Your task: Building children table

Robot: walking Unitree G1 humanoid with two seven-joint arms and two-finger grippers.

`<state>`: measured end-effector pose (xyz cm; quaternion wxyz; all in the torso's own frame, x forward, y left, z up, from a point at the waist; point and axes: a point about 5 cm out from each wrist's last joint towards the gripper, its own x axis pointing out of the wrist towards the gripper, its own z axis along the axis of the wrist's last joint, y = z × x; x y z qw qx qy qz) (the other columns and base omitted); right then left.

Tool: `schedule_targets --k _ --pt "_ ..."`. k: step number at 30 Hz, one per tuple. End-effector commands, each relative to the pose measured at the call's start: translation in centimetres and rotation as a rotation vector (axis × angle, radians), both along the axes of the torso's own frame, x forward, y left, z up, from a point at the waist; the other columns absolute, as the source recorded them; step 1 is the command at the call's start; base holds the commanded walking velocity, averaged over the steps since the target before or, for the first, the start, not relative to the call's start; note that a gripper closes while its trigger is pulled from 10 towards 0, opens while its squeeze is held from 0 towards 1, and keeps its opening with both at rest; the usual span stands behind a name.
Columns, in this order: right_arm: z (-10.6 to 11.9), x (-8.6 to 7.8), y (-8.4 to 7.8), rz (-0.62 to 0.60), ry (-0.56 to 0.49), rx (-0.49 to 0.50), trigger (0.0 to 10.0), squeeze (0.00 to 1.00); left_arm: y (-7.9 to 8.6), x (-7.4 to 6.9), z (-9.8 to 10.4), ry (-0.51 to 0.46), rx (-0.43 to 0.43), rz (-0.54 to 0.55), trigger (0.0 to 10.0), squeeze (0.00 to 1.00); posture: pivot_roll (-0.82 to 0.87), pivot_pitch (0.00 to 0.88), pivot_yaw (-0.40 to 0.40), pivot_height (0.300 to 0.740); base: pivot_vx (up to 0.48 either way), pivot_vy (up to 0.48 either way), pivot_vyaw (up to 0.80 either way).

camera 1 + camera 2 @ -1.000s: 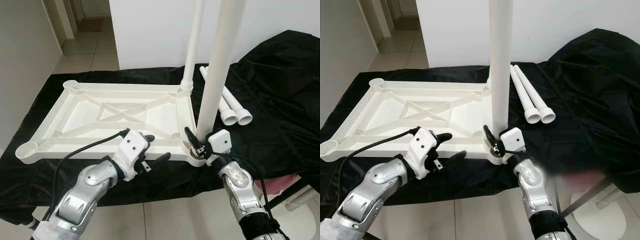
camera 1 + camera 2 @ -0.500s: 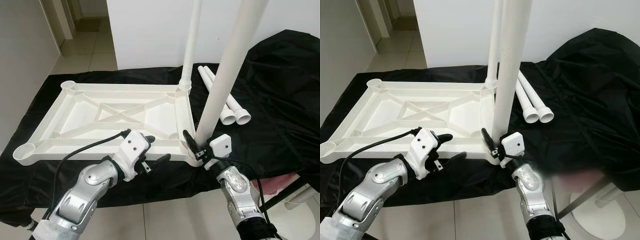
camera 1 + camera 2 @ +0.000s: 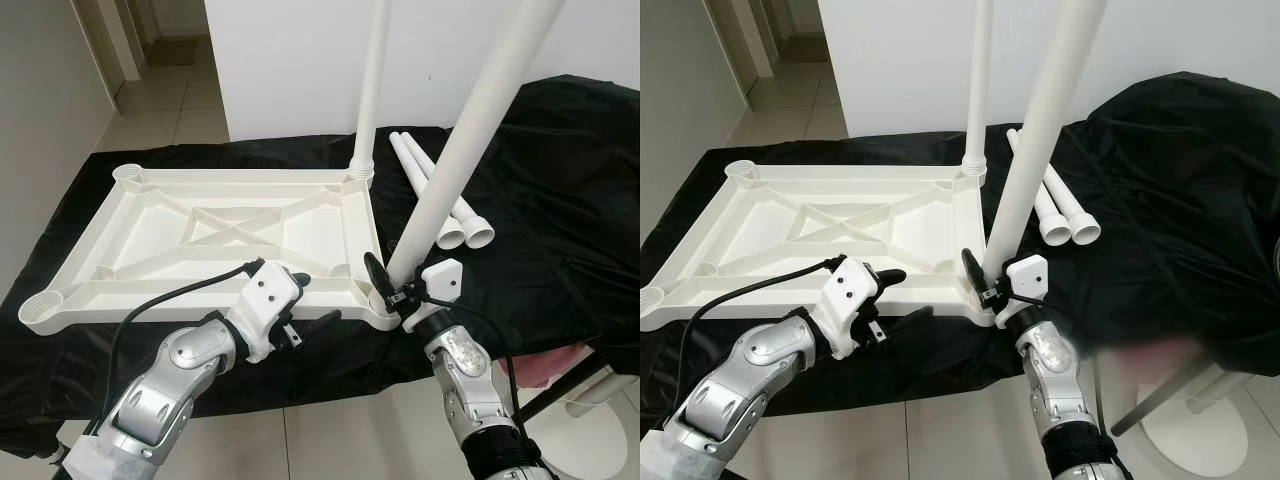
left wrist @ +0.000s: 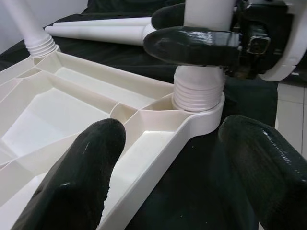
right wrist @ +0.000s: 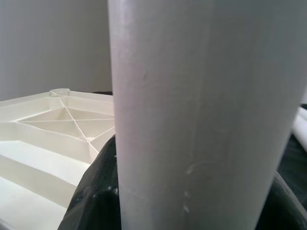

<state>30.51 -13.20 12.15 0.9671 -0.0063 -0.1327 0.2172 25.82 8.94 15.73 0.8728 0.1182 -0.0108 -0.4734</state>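
Observation:
A white plastic tabletop (image 3: 200, 235) lies upside down on a black cloth. One white leg (image 3: 368, 90) stands upright in its far right corner socket. A second leg (image 3: 470, 130) has its threaded foot (image 4: 197, 88) in the near right corner socket and leans to the right. My right gripper (image 3: 392, 286) is shut on this leg just above the socket. My left gripper (image 3: 310, 300) hovers open at the tabletop's near edge, left of that corner, with its fingers (image 4: 81, 177) apart and empty. Two loose legs (image 3: 445, 205) lie side by side on the cloth at the right.
The black cloth (image 3: 560, 220) drapes over the whole work surface and bunches up at the right. A white wall stands behind, and a hallway opens at the far left. A white round base (image 3: 612, 392) and something pink (image 3: 545, 365) sit by the floor at lower right.
The held leg has tipped from near upright to a clear lean to the right, its foot staying at the corner socket. My left gripper has stayed in place, open.

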Motion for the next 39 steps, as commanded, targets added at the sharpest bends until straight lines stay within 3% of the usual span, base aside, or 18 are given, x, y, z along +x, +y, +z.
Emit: schedule_targets --k 1,8,15,24,29,35,37,39 --pt "-3.6 -0.3 0.2 0.001 0.224 -0.029 10.0 0.0 -0.3 -0.7 -0.2 0.023 0.013 -0.099 10.0 0.0 0.01 0.02 0.054 0.74 0.0 0.0 0.0" --pt "-4.2 0.2 0.6 0.046 0.345 -0.107 10.0 0.0 -0.6 -0.9 -0.3 0.027 0.008 -0.1 10.0 0.0 0.01 0.017 0.044 0.74 0.0 0.0 0.0" --pt "-4.1 0.7 0.6 0.054 0.408 -0.115 10.0 0.0 -0.7 -0.9 -0.4 0.026 0.005 -0.097 10.0 0.0 0.02 0.017 0.036 0.74 0.0 0.0 0.0" --pt "-4.1 0.6 0.5 0.026 0.39 -0.145 10.0 0.0 -0.7 -0.9 -0.3 0.023 0.0 -0.09 10.0 0.0 0.01 0.023 0.032 0.74 0.0 0.0 0.0" --pt "-3.6 0.1 0.9 -0.068 0.335 -0.047 10.0 0.0 -0.7 -0.9 -0.3 0.02 -0.003 -0.086 10.0 0.0 0.01 0.026 0.03 0.74 0.0 0.0 0.0" --pt "-3.2 0.0 1.3 -0.115 0.32 0.001 10.0 0.0 -0.7 -0.9 -0.3 0.019 -0.006 -0.084 10.0 0.0 0.01 0.028 0.029 0.74 0.0 0.0 0.0" --pt "-3.0 0.2 1.8 -0.253 0.353 0.076 10.0 0.0 -0.8 -0.8 -0.3 0.017 -0.008 -0.081 10.0 0.0 0.01 0.032 0.026 0.74 0.0 0.0 0.0" --pt "-3.0 0.2 1.8 -0.253 0.353 0.076 10.0 0.0 -0.8 -0.8 -0.3 0.017 -0.008 -0.081 10.0 0.0 0.01 0.032 0.026 0.74 0.0 0.0 0.0"
